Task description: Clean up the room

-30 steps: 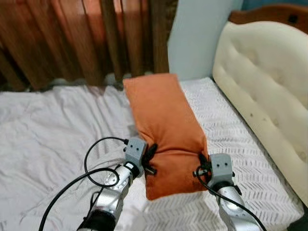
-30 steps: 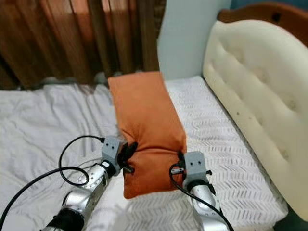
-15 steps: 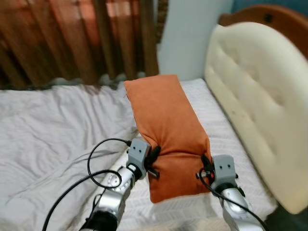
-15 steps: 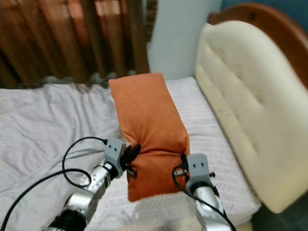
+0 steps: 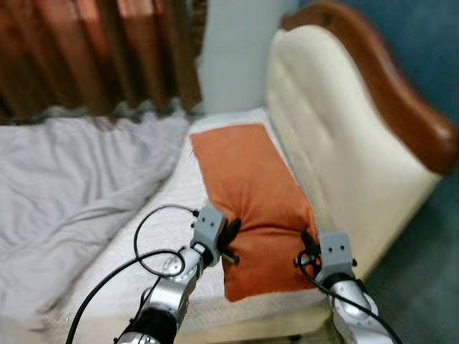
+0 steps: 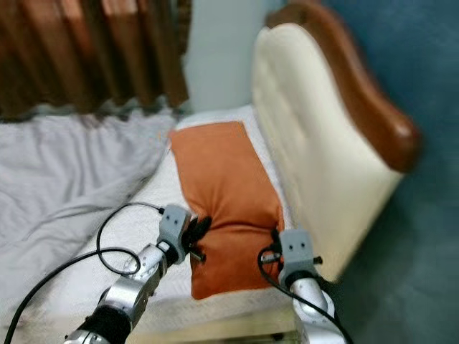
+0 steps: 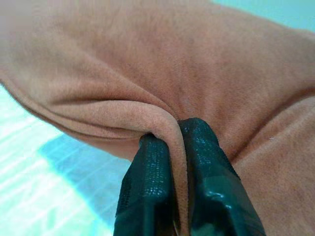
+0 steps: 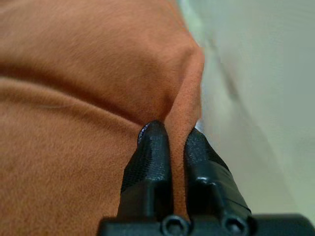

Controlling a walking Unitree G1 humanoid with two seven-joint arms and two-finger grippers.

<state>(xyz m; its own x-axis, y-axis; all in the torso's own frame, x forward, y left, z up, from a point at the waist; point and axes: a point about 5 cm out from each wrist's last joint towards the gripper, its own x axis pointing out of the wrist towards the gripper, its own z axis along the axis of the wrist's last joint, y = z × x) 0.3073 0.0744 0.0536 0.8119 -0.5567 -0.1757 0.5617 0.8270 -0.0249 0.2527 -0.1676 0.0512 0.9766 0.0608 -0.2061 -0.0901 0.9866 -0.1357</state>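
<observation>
Pillow (image 5: 247,188) is held above bed (image 5: 161,236), beside headboard (image 5: 337,136) at right; side edges are being pinched by left claw (image 5: 228,240) and right claw (image 5: 307,247); blanket (image 5: 68,179) is lying at left.

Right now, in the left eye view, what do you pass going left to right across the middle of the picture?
Rumpled grey-white blanket → long orange fabric pillow → cream tufted padded headboard → its curved brown wooden frame → dark blue wall.
</observation>
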